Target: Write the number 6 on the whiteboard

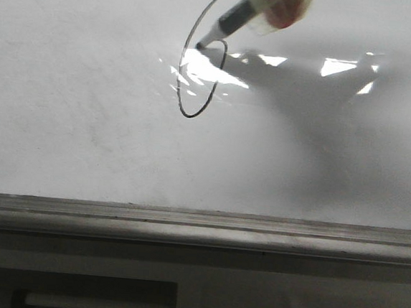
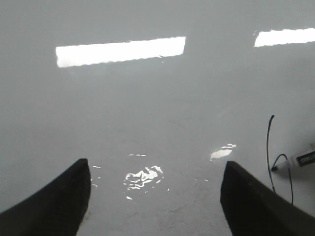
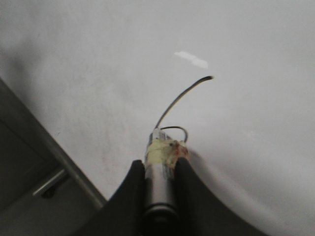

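Grey metal ledge (image 1: 199, 229) runs along the lower edge of the whiteboard (image 1: 73, 106), nearest the front camera. Above it, the number 6 (image 1: 189, 73) stands on the upper middle of the board as a thin black line: a long curved tail from the top, a narrow oval loop below.

Right gripper (image 3: 160, 169): fingers closed around the barrel of a marker (image 1: 239, 20), which is wrapped near its grip in yellowish tape with a reddish patch. The dark tip meets the board at the upper side of the loop, where the stroke looks nearly closed. Left gripper (image 2: 155, 196): fingers spread wide apart, holding nothing, hovering over bare board with the figure just beside its right finger.

Judged step: closing the loop. To do it well, the tip should keep light, even contact and curve round to join the descending line without overshooting; lifting straight off the surface afterwards would avoid a stray tick.

Surfaces: the board is glossy and smooth, carrying faint grey smudges and bright rectangular glare; crinkled reflections lie within and beside the loop. The marker's body is cylindrical, pale with a dark collar; the gripper fingers are matt black and tapered.
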